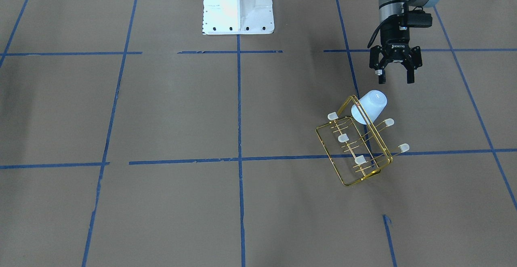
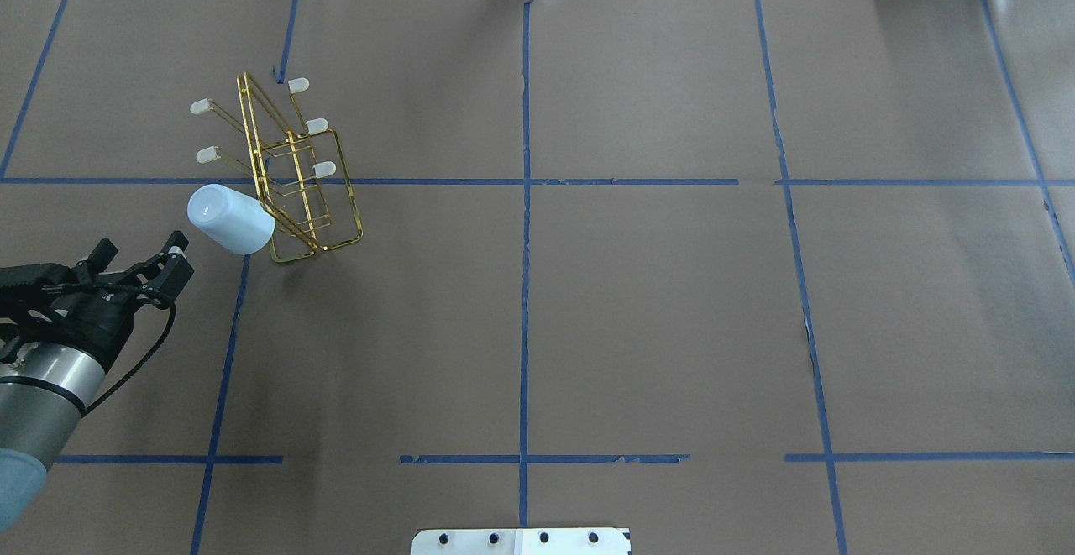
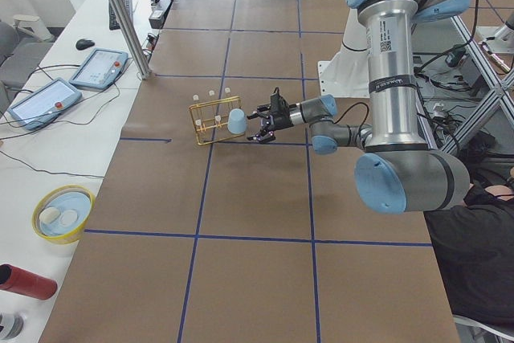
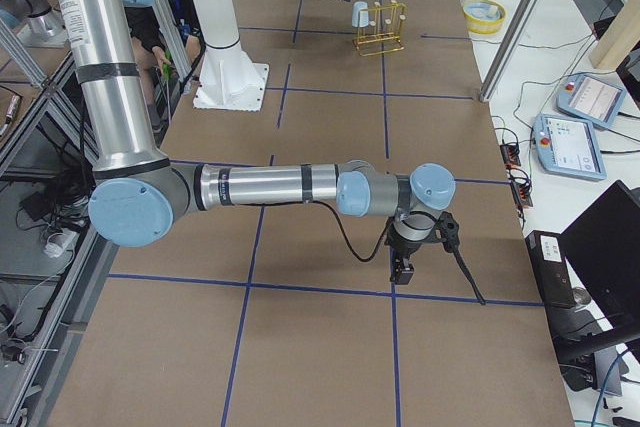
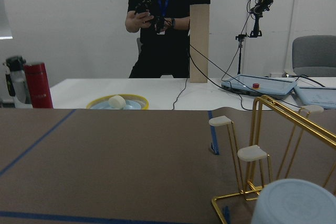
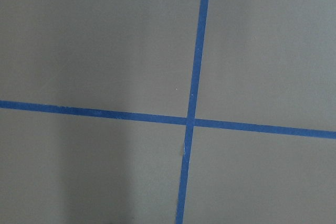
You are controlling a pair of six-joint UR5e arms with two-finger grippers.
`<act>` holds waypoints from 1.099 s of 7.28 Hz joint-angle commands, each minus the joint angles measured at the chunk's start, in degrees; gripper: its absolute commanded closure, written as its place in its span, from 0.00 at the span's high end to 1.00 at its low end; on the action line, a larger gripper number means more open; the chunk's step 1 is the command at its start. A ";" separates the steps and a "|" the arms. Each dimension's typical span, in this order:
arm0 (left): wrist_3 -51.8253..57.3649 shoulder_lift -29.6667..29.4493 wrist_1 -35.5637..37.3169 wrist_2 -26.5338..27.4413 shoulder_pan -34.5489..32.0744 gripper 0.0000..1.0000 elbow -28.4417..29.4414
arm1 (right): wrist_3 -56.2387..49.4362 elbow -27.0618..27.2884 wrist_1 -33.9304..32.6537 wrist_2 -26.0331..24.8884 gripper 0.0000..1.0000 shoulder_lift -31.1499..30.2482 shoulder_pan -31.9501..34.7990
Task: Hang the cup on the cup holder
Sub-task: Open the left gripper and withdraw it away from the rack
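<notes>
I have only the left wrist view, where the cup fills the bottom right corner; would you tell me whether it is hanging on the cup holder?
Observer: It looks so. In the front-facing view the cup sits tilted at one end of the cup holder, and only five caps show, so it seems to cover the sixth.
Operator: Is the left tool gripping it?
Observer: No, the left tool is open and apart from the cup, with a clear gap between them.
Operator: Where is the right tool?
Observer: The right tool points down, far from the cup holder. It is open.
</notes>
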 commanded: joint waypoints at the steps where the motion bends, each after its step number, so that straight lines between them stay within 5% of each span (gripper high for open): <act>1: 12.52 1.59 -6.30 -12.07 -6.68 1.00 -2.43 | 0.00 0.00 0.00 0.00 1.00 0.00 0.00; 4: 32.26 2.13 -9.86 -37.10 -23.28 1.00 -1.92 | 0.00 0.00 0.00 0.00 1.00 0.00 0.00; 8: 51.84 1.08 -5.24 -68.69 -43.41 1.00 4.31 | 0.00 0.00 0.00 0.00 1.00 0.00 0.00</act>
